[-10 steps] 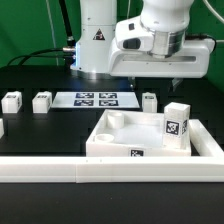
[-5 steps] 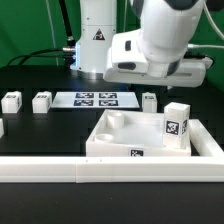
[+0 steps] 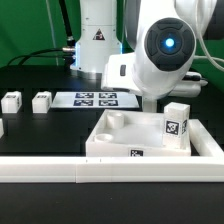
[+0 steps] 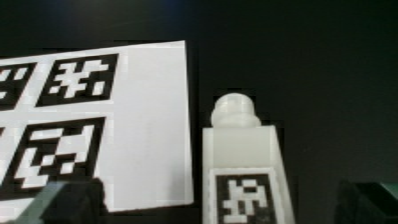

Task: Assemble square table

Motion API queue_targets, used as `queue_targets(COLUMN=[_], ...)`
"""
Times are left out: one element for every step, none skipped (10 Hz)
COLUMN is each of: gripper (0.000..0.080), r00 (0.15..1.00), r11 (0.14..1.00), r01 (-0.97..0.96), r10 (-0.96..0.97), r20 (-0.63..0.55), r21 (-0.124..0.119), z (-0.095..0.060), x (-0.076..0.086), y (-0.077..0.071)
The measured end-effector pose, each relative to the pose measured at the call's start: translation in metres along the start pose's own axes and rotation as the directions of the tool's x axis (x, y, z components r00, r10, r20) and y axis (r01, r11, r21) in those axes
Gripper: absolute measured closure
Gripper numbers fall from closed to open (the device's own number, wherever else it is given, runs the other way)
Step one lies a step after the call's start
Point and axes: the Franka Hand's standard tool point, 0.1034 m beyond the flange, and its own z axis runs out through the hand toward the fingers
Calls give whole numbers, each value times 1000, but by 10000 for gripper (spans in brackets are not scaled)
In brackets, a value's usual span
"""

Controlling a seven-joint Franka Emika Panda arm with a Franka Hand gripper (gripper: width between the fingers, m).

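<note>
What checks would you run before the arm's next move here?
1. Gripper open: ok.
2. Small white tagged block leg between its fingers: ok.
3. Leg apart from the marker board: ok, narrow gap.
4. Fingers low enough on the leg: cannot tell.
5. Large white square tray-like tabletop clear of the arm: ok.

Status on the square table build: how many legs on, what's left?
Done: one leg stands upright in a corner of the table top, apparently fitted. In hand: nothing gripped; the open hand is lined up over a second leg beside the marker board. Left: that leg, plus the far-left leg and the neighbouring leg, both loose.
</note>
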Motion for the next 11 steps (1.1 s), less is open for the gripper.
queue_targets(gripper=[150, 150, 150, 150, 150, 150, 150, 150, 150, 150, 150], r00=[1000, 1000, 1000, 1000, 1000, 1000, 1000, 1000, 998, 996, 995], r11=[1000, 1000, 1000, 1000, 1000, 999, 999, 998, 998, 998, 998], r01=[-2, -3, -4, -5, -10, -7, 1, 8, 12, 12, 13], r10=[2, 3, 4, 5, 9, 7, -1, -7, -8, -7, -8], r20=[-2, -2, -1, 0, 8, 6, -3, -28, -67, -87, -98], r21=[-1, -2, -2, 4, 26, 40, 50, 59, 59, 57, 56], z=[1, 1, 1, 1, 4, 7, 9, 9, 12, 14, 14], x=[1, 1, 1, 1, -1, 0, 2, 8, 15, 18, 21], y=[1, 2, 2, 2, 0, -5, -8, -11, -14, -15, -16])
